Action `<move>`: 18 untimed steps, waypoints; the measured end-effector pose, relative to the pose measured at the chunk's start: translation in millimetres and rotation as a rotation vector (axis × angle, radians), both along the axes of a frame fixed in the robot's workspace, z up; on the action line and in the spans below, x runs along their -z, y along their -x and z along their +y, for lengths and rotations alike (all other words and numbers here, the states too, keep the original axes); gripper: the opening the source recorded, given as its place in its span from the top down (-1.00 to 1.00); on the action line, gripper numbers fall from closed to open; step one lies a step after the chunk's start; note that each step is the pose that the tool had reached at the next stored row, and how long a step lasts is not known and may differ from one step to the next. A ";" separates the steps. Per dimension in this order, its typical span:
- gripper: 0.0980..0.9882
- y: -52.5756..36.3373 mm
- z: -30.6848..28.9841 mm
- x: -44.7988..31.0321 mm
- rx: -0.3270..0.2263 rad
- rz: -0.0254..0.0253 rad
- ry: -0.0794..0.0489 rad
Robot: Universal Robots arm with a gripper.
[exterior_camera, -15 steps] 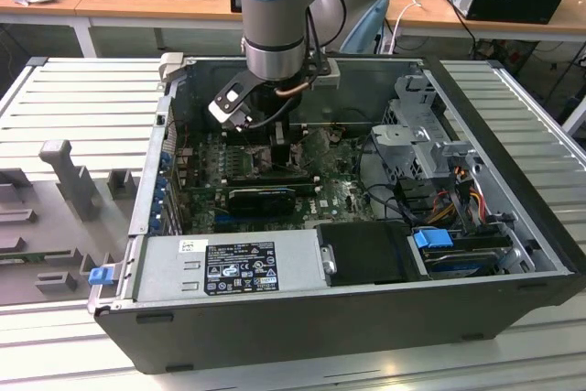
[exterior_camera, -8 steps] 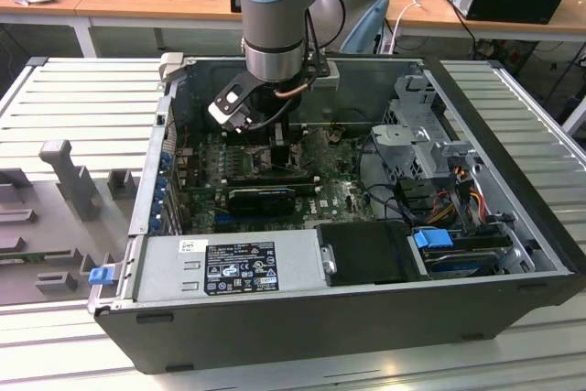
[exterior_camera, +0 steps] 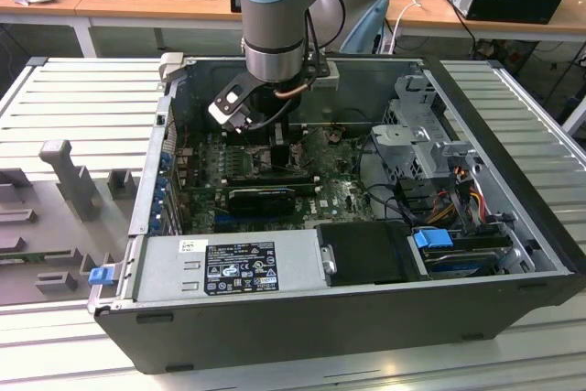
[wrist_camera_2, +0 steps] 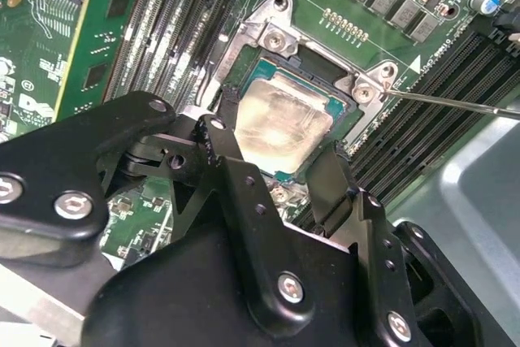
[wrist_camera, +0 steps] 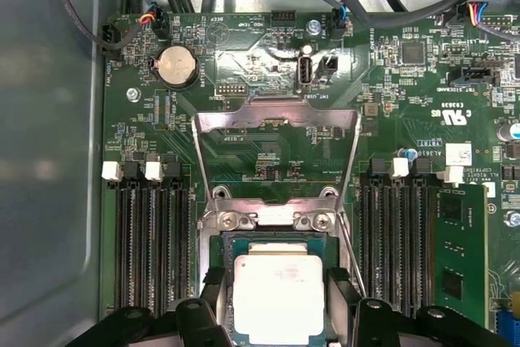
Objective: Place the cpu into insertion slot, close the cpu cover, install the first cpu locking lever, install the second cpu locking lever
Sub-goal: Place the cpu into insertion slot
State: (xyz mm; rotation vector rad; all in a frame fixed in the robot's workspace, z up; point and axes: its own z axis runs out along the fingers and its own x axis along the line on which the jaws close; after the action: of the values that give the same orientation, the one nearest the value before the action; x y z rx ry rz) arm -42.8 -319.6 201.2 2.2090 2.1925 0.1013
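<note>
- Pincer sits low over the socket, black fingers spread to chip width w/ the cpu btwn them. The tips are wide open by two opposite edges, so it's not pinching the chip.
- The cpu lies flat inside the insertion slot, silver face up, w/ a darker rim showing round it in both wrist views.
- The cpu cover stands swung open at its hinge just beyond the slot in the first wrist view; the mobo is visible thru its cut-out.
- Locking lever, a thin metal rod, runs out from a slot corner across the RAM slots.
- RAM slots flank the socket on both sides, and a coin battery sits further off, past the cover.
- Exterior view: the arm reaches straight down into the open PC case, which lies on the grey ribbed table.
- Black expansion card and PSU sit nearer the camera than the arm.
</note>
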 end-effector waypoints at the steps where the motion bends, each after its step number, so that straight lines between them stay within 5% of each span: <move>1: -0.14 0.0 0.6 0.3 0.000 0.0000 -0.001; 8: -0.14 0.0 0.5 -0.4 0.000 0.0002 -0.003; 11: -0.14 0.0 0.5 -14.8 0.000 0.0001 -0.003; 14: -0.10 0.0 0.5 -18.4 0.000 0.0001 -0.003; 15: 0.19 0.0 0.6 -18.7 0.000 0.0000 -0.003; 18: 0.45 0.0 0.5 -19.6 0.000 0.0000 -0.003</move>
State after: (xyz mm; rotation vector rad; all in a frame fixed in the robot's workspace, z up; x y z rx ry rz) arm -42.7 -319.0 220.8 2.2104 2.1941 0.1048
